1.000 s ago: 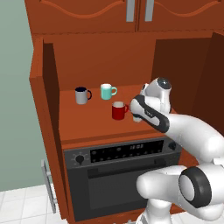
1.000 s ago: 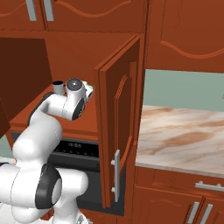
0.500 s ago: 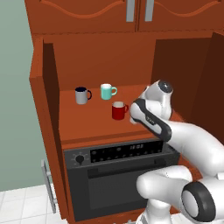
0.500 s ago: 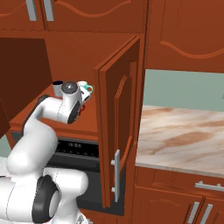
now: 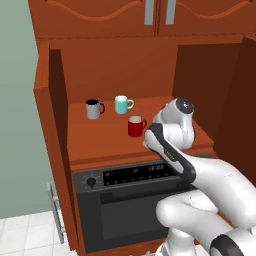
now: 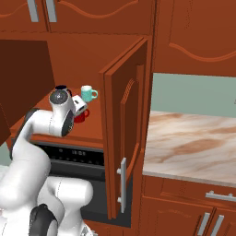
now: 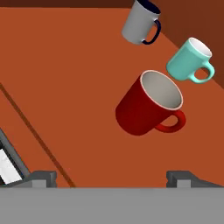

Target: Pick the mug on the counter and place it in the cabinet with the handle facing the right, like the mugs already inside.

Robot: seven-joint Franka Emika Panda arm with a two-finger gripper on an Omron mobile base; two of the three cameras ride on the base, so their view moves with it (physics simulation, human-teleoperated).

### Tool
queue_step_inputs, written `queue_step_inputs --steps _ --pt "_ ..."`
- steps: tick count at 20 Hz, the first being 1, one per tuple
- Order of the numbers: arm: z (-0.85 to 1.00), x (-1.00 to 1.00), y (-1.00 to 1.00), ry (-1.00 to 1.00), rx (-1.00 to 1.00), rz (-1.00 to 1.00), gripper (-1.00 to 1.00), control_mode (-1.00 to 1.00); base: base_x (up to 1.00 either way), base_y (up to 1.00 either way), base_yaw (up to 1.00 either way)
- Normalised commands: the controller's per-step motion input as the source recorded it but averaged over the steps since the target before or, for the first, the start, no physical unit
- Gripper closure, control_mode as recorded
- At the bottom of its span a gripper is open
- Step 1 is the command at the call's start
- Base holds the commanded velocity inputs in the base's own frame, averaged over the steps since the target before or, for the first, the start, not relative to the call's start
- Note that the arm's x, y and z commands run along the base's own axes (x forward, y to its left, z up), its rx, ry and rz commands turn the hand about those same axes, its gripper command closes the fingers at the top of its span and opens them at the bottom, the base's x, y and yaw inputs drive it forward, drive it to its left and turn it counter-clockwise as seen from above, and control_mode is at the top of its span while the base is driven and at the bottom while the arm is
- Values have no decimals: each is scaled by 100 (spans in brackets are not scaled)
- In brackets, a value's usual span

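Mug (image 5: 135,126), red, upright on the cabinet (image 5: 100,137) shelf with its handle to the right like the teal mug (image 5: 122,104) and grey mug (image 5: 93,109) behind it; in the left base view it stands just ahead of the wrist, and a careless pull-back might clip it and spoil the handle's heading. Right base view: mug (image 6: 82,115) half hidden behind the wrist, with the counter (image 6: 193,147) far beyond the open door. Hand view: gripper (image 7: 109,176) fingers spread apart and empty, mug (image 7: 146,105) free ahead of them.

Red mug (image 5: 135,127) upright on cabinet (image 5: 100,145) shelf, handle right
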Motion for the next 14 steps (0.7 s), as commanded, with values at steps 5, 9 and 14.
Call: queue_step_inputs --steps 5,9,14 --pt "0 -45 13 0 3 -6 -100 -100 0 0 0" --pt "0 -51 2 0 5 -8 -100 -100 0 0 0" --pt "3 -50 0 0 4 -10 -100 -100 0 0 0"
